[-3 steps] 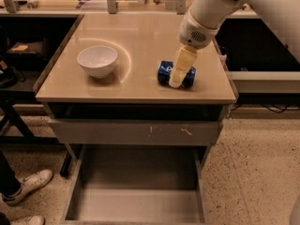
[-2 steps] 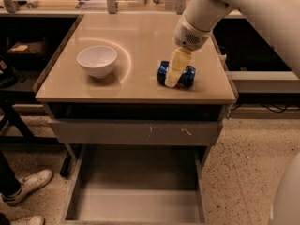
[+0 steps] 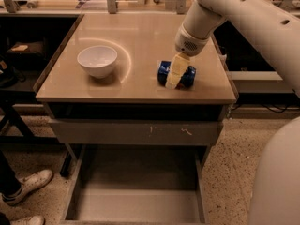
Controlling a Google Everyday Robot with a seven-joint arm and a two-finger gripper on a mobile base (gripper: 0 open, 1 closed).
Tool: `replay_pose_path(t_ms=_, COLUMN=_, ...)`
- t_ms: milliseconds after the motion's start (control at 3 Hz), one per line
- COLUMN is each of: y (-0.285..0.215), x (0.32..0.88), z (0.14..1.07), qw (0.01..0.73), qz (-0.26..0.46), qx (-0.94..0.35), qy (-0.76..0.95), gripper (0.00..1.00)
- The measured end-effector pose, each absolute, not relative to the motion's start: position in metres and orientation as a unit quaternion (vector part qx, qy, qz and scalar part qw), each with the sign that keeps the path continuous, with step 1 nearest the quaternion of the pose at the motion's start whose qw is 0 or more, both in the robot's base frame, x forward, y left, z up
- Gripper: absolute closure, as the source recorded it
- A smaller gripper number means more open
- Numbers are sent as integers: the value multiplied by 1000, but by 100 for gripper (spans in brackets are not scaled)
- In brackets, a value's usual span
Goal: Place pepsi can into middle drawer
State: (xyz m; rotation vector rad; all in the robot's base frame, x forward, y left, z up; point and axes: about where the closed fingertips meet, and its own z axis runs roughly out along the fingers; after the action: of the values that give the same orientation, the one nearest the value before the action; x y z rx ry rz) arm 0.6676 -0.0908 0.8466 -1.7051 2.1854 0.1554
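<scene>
The pepsi can [image 3: 189, 77] is dark blue and lies on its side on the beige tabletop [image 3: 140, 36], near the front right. My gripper [image 3: 174, 80] comes down from the upper right and sits right at the can, its pale end covering the can's middle. The can rests on the table. The middle drawer [image 3: 136, 205] is pulled open below the table's front, with a plain grey floor and nothing in it.
A white bowl [image 3: 97, 60] stands on the table's left half. A closed drawer front with pale scratch marks [image 3: 136, 132] sits above the open drawer. A person's shoes [image 3: 26, 185] are on the floor at the lower left. Benches stand behind and to both sides.
My gripper has moved down and a little left onto the can. The can and the bowl have not moved.
</scene>
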Motion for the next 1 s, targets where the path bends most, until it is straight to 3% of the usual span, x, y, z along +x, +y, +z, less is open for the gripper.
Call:
replay_pose_path(t_ms=667, y=-111, x=664, z=816, qw=160, qz=62, qx=-583, qy=794, gripper=0)
replay_pose_path(t_ms=1000, y=-112, x=663, z=815, qw=159, qz=62, qx=-583, qy=794, gripper=17)
